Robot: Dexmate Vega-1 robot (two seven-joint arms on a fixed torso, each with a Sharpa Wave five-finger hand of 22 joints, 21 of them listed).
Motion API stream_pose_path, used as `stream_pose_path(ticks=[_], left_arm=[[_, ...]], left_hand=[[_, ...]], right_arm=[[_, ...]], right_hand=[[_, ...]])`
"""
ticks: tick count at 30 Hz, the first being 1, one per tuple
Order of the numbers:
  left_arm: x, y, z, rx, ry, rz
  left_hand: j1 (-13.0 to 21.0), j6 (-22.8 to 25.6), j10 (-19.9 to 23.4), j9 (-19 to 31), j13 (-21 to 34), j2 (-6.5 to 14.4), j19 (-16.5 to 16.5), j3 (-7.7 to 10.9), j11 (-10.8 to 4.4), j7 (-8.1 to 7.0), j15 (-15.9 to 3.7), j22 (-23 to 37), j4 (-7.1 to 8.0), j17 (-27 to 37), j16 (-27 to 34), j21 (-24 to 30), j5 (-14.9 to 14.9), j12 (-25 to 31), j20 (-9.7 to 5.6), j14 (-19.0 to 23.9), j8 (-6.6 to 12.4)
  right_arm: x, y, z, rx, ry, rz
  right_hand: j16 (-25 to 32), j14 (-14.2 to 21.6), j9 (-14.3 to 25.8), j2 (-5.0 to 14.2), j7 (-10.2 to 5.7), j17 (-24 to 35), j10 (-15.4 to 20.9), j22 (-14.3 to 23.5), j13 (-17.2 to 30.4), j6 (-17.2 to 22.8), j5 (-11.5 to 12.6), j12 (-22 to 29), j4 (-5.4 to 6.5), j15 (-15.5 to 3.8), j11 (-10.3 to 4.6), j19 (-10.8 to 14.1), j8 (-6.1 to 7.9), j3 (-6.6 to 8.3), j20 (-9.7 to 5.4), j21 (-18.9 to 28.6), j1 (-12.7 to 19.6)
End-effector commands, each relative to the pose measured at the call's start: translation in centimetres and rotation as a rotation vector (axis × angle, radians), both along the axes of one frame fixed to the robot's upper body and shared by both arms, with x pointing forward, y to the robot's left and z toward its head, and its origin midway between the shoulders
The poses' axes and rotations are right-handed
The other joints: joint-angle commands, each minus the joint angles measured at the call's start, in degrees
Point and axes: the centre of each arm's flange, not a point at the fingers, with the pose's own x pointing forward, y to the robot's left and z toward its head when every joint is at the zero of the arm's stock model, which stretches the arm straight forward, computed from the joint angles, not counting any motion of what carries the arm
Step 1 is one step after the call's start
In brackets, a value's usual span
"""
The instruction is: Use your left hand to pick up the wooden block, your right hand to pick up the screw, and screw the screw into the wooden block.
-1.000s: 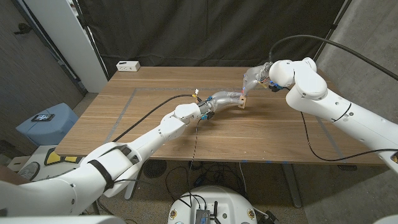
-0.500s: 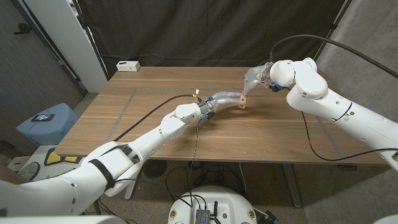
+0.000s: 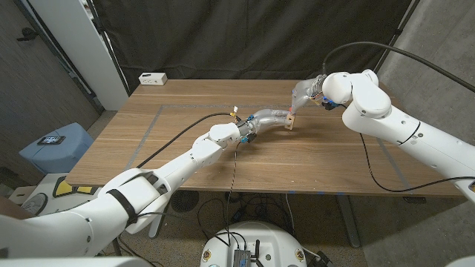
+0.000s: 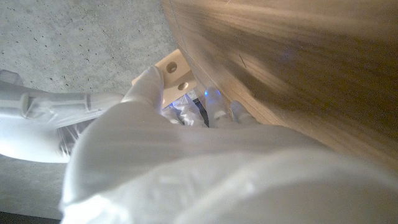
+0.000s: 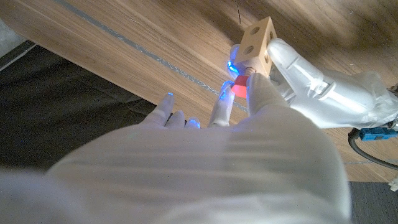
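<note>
My left hand holds a small pale wooden block with round holes above the middle of the table. The block shows clearly in the right wrist view, with the left hand's fingers wrapped around its side. My right hand reaches in from the right and touches a red-headed screw at the block's upper end. In the left wrist view the block sticks out past my left hand, and the screw is hidden there.
A wooden table with grey tape lines spans the scene. A small white box lies at its far left corner. A blue-grey bin with a phone on it stands on the floor at the left.
</note>
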Motion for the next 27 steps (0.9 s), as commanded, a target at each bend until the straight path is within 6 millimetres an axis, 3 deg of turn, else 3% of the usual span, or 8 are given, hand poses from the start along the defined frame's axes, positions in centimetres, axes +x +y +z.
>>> stream_pose_path(ticks=[1,14,27], left_arm=[[0.07,-0.04,0.01,0.001,0.001,-0.003],[0.02,-0.06,-0.03,0.0,0.001,-0.008],[-0.09,0.01,-0.24,-0.002,0.008,-0.008]], left_hand=[[0.06,0.29,-0.01,0.25,0.2,0.52,-0.32,0.19,-0.09,0.06,-4.81,0.19,0.26,0.08,-0.01,0.21,0.37,0.24,0.35,0.44,0.26],[0.16,0.38,-0.1,0.25,0.18,0.53,-0.29,0.2,-0.08,0.1,-4.9,0.19,0.21,0.1,0.03,0.22,0.38,0.23,0.37,0.47,0.3],[0.29,-0.15,-0.33,0.25,0.16,0.6,-0.28,0.31,-0.05,0.0,-4.81,0.19,0.16,0.09,-0.03,0.23,0.42,0.17,0.32,0.39,0.08]], right_arm=[[0.06,-0.1,-0.11,0.004,-0.007,-0.008],[-0.2,0.18,-0.22,-0.001,-0.027,-0.019],[-0.07,0.45,-0.42,-0.018,-0.035,-0.029]], right_hand=[[0.58,0.83,0.6,-0.14,0.07,0.27,1.47,0.15,0.24,1.14,-0.01,0.55,0.56,-0.01,0.08,0.83,0.87,-0.06,-0.15,0.35,-0.79],[1.09,2.57,1.69,-0.54,-0.13,0.37,3.8,0.13,0.22,4.07,-0.9,0.89,1.21,-0.87,-0.24,2.24,3.19,-0.56,-0.41,0.55,-2.79],[1.47,4.04,1.46,-0.47,-0.22,0.46,6.02,0.13,0.2,6.88,-2.17,1.15,2.2,-1.48,-0.16,3.49,4.58,-1.3,-0.76,0.63,-5.53]])
